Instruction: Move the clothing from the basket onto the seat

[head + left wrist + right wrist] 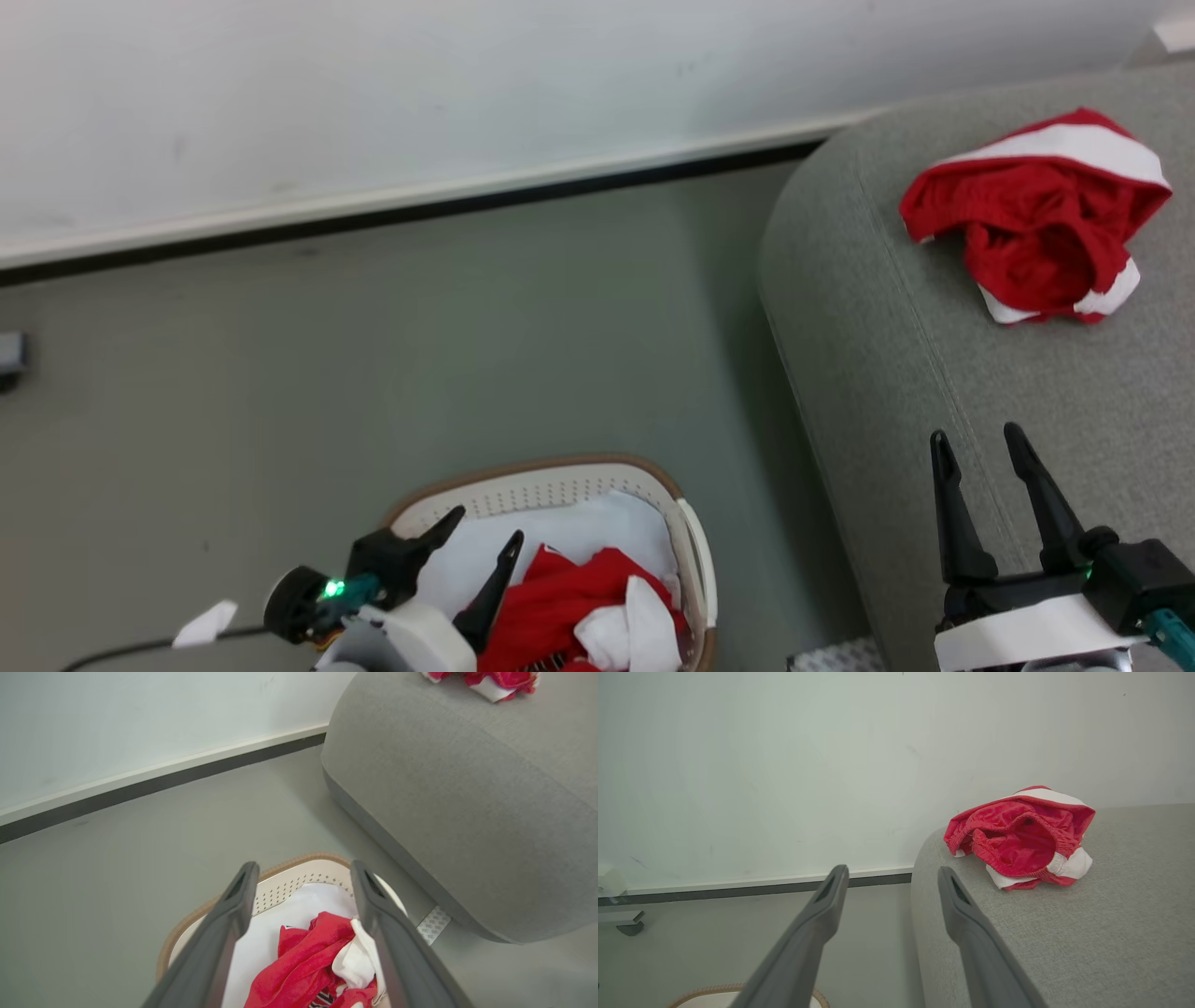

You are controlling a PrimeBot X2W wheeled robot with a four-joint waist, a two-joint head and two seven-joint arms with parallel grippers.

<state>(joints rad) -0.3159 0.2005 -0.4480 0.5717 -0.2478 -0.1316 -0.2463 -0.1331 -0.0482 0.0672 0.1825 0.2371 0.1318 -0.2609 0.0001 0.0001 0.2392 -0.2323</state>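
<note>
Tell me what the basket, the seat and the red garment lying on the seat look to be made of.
The basket looks like smooth cream plastic, moulded with rows of small holes; its tan rim seems textured. The seat is matte light grey woven upholstery, with visible weave. The red garment looks like soft cloth: it crumples, with gathered hems and white bands.

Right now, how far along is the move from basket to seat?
Done: one red-and-white garment lies on the grey seat. In hand: nothing; the left claw is open over the basket, the right claw open over the seat. Remaining: red clothing in the basket.
</note>
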